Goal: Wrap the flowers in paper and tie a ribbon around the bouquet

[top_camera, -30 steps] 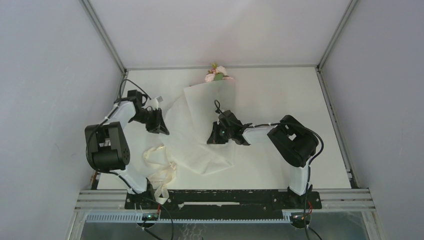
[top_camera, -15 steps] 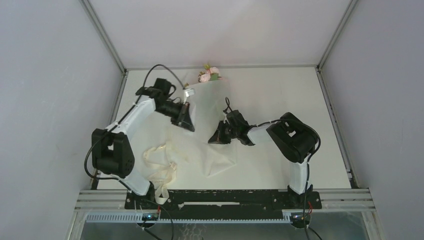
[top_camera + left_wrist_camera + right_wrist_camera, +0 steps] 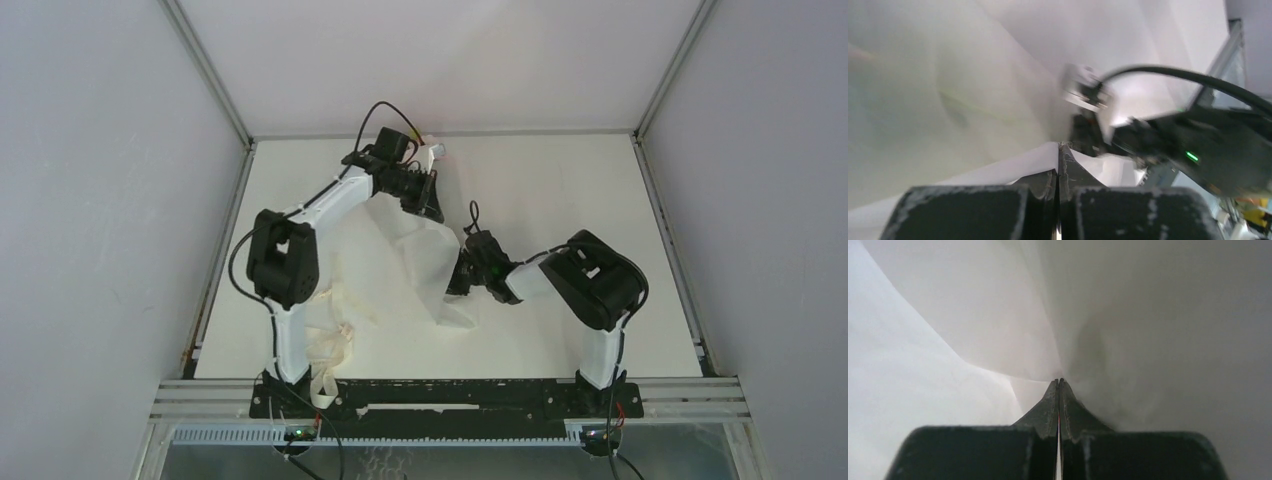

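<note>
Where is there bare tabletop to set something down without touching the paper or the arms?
Widest bare patch: the far right of the table, between the right arm and the back wall. A smaller one lies in the far left corner. Crowded: the middle, covered by the paper, and near left, with the ribbon.

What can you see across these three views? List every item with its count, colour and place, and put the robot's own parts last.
paper: one sheet, off-white and creased, mid-table between the arms, partly lifted and folded.
ribbon: one, cream, loosely looped, near-left of the table beside the left arm's base.
table: one, cream-white top, inside the enclosure.
walls: three, grey, at the left, back and right.
rail: one, metal and black, along the near edge under both bases.
left arm: one, white and black, reaching to the far middle; jaws shut on the paper's edge.
right arm: one, black and white, bent toward the centre; jaws shut on a paper fold.
</note>
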